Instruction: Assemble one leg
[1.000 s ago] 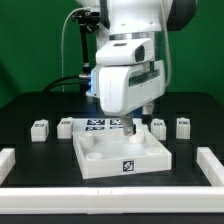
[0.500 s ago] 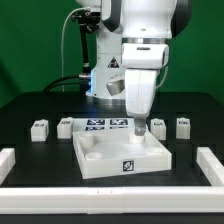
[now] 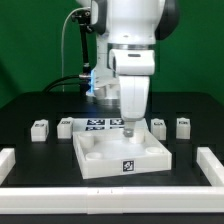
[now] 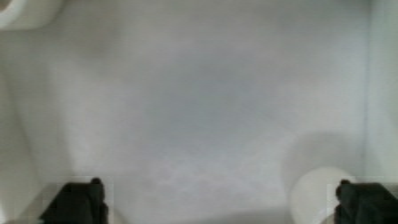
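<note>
While the jaws hang spread wide and empty above the back edge of the white tray (image 3: 100, 168), the nearest leg (image 3: 158, 127) stands upright just beside them on the dark surface (image 3: 30, 105).

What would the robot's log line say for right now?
gripper: open, empty | position: low over white tray-like piece | nearest leg: standing beside it, not gripped

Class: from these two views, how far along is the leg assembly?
Done: nothing visible; four legs stand loose on the table, two either side of the tray-like piece, none in its sockets. In hand: the gripper hangs open and empty over the tray's rear, the wrist view showing white surface. Left: grasp a leg and fit it.
</note>
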{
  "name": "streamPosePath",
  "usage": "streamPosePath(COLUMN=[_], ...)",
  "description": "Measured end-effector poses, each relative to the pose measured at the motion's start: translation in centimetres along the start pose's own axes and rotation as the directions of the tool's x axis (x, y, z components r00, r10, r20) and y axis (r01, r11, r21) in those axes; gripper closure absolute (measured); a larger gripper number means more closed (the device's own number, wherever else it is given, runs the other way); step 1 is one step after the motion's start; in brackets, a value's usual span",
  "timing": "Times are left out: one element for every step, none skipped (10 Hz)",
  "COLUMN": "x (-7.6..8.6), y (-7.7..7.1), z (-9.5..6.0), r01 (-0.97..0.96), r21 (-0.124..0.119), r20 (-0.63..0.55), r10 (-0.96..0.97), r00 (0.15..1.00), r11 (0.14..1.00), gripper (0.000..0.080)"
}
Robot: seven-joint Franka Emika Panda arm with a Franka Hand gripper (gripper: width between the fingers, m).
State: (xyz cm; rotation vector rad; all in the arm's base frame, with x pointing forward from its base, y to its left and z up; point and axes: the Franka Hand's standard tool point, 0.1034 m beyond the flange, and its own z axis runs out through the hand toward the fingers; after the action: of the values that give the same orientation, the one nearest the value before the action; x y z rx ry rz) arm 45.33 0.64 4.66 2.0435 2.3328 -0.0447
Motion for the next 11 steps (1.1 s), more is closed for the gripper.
streamPosePath(x=[0.2,-0.6,-0.8,-0.7,-0.8,-0.8,-1.0,-1.4,-1.7,-1.8,-1.8], y=[-0.9,-1.8,-1.7,-1.7,-1.7,-1.8,-1.8,-2.5,-4.5,-5.9,-6.7], z=[0.6,0.8,0.7,0.8,0.8,0.9,1.0,1.3,2.1,2.7,3.3], r01=[0.102,0.193,0.167,0.168,0.168,0.168,0.167,0.192,0.177,0.166,0.164], r21=[0.013,0.027,0.025,0.026,0.026,0.036,0.054,0.059,0.048,0.068,0.084], r20=[0.023,0.023,0.024,0.023,0.023,0.025,0.027,0.02,0.0,-0.011,-0.02], r10=[-0.102,-0.194,-0.168,-0.169,-0.169,-0.169,-0.169,-0.193,-0.177,-0.165,-0.162], r00=[0.995,0.981,0.986,0.985,0.985,0.985,0.985,0.981,0.984,0.986,0.987], r11=[0.995,0.981,0.986,0.985,0.985,0.985,0.984,0.98,0.983,0.984,0.983], gripper=[0.015,0.015,0.015,0.015,0.015,0.015,0.015,0.015,0.015,0.015,0.015])
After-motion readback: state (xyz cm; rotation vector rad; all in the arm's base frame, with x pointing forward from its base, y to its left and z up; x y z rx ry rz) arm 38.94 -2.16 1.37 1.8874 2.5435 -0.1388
